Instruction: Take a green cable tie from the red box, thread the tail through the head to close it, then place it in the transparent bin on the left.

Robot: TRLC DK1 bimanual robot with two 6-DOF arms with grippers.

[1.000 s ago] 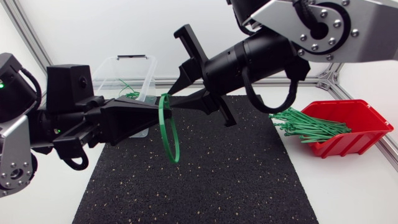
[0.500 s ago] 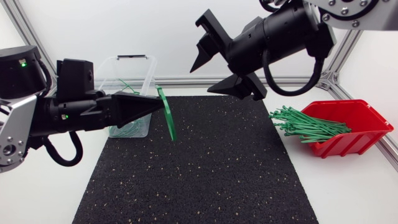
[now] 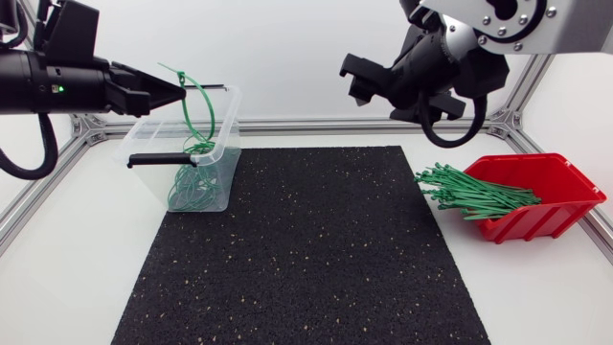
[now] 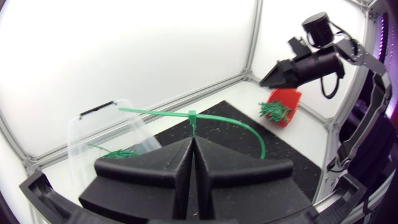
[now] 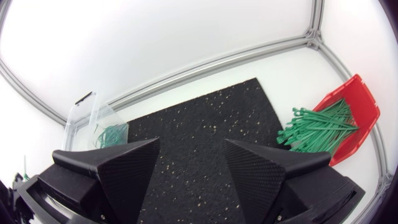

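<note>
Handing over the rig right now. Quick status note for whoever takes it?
Left pincer: shut on a closed cable tie, held above the clear bin.
Right pincer: open, empty, raised off the table.
Red box: on the right, loose ties spilling out.
Done: tie picked and threaded into a loop.
Left: release it into the bin, which already holds other ties.

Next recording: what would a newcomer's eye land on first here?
The left gripper, shut on a looped green cable tie, holds it over the transparent bin at the table's left, where other ties already lie. The right gripper hangs open and empty above the black mat, and loose green ties spill from the red box at the right.
</note>
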